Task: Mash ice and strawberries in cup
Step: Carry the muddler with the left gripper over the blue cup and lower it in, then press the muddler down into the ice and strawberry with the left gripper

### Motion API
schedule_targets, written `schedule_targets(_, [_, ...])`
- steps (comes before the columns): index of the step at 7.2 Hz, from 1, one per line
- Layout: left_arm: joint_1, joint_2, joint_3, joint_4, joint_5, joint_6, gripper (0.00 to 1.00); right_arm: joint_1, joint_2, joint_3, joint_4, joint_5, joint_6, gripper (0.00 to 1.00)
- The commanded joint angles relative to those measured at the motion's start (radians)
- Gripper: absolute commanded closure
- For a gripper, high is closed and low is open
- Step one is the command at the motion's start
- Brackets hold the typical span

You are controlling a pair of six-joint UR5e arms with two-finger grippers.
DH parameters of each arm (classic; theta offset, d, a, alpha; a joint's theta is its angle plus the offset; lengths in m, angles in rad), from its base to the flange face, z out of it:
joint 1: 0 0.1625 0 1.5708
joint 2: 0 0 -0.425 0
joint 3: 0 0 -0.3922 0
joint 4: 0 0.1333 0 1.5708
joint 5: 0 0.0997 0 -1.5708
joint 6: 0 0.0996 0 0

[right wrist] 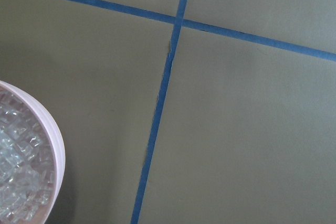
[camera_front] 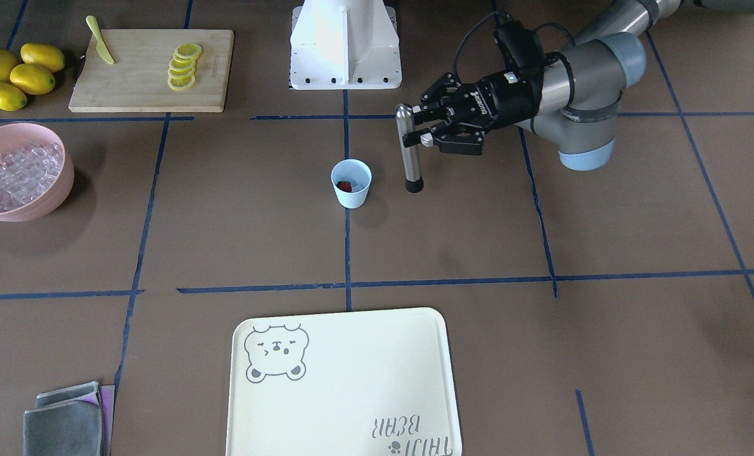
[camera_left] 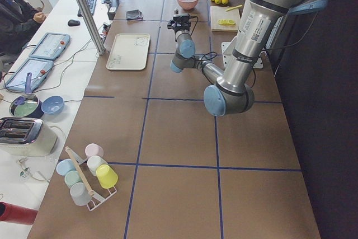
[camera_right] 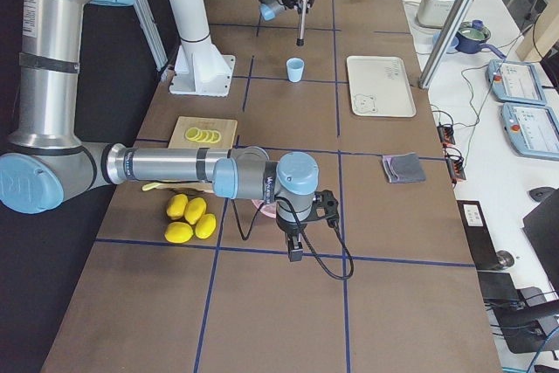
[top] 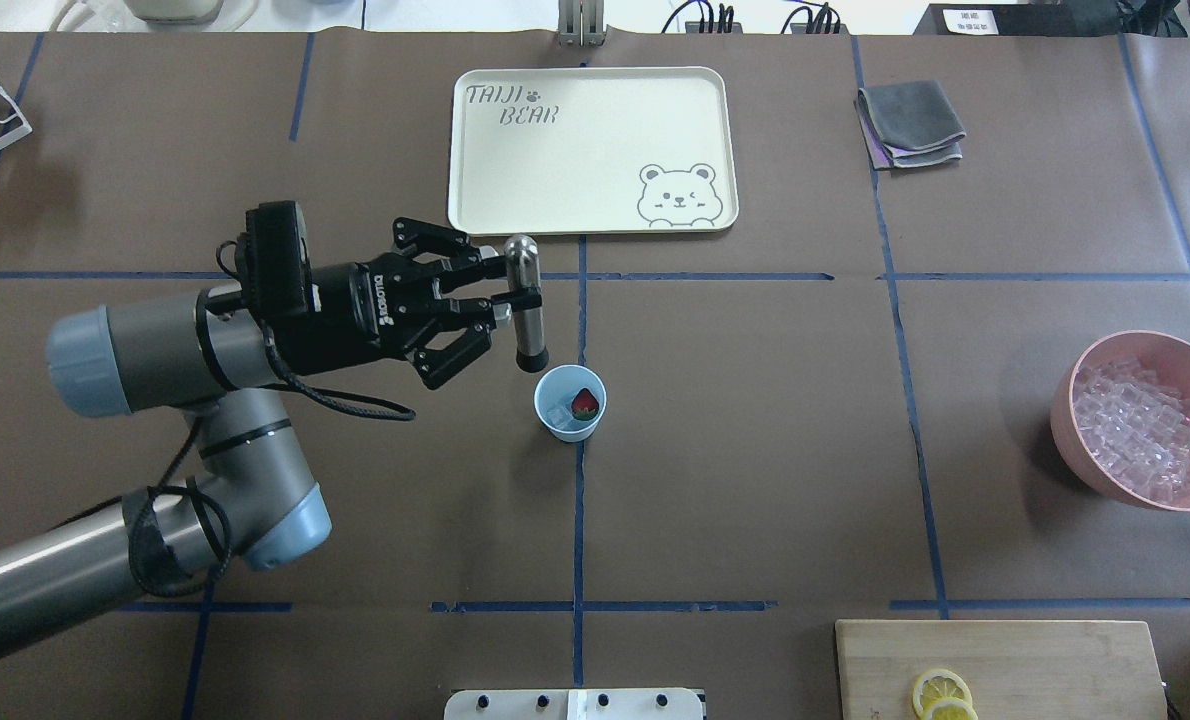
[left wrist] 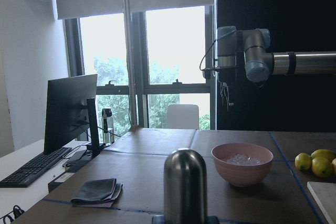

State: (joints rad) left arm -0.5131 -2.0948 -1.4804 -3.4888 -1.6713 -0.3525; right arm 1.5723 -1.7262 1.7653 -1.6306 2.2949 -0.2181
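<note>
Cup (top: 569, 428) is sitting mid-way along the worktop (top: 755, 450), holding strawberry (top: 584, 403) and ice (top: 556, 414); left hand (top: 508, 297) is clenching an upright steel muddler (top: 529, 335) just beside its rim, on the robot's left. Advisable: centring over the mouth, descending vertically, pressing gently.

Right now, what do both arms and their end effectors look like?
Left arm and right arm: silver-grey tubes, pale-blue joint caps. Left end effector: black, two-fingered, white ROBOTIQ lettering, black camera box, looping black cable. Right end effector: black, also cabled.
</note>
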Motion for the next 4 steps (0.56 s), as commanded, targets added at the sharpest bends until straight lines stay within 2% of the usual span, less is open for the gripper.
schedule_targets(1, [0.077,-0.027,0.015,-0.032,0.102,0.073,1.00,0.000,0.000,0.000,0.000,0.000,0.003,0.01])
schedule_targets(4, [0.074,-0.044,0.074,-0.036,0.125,0.093,1.00,0.000,0.000,0.000,0.000,0.000,0.003,0.01])
